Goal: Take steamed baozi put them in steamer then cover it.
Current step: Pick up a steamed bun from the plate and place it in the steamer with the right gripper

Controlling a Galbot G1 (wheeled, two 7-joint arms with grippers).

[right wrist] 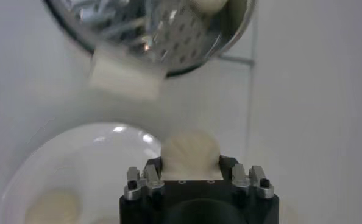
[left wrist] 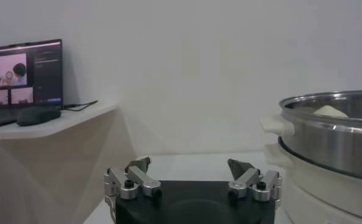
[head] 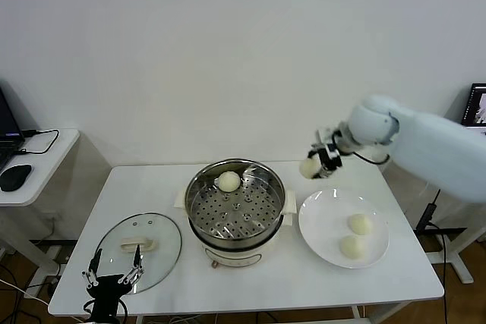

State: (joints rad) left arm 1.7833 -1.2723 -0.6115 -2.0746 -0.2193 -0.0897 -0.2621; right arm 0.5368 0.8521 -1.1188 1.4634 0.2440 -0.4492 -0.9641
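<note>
The shiny steamer (head: 236, 206) stands mid-table on its cream pot base, with one baozi (head: 228, 180) at its far side. Two baozi (head: 360, 224) (head: 352, 246) lie on the white plate (head: 313, 221) to its right. My right gripper (head: 314, 165) is shut on a fourth baozi (head: 310, 167) and holds it in the air beyond the plate, right of the steamer; that bun shows between the jaws in the right wrist view (right wrist: 190, 152). The glass cover (head: 140, 247) lies flat on the table at the left. My left gripper (head: 112, 275) is open and empty at the table's front-left edge.
A side desk (head: 45, 158) at the far left holds a mouse (head: 15, 177) and a laptop. The steamer's rim and handle (left wrist: 325, 122) show close by in the left wrist view. A monitor (head: 477, 105) stands at the far right.
</note>
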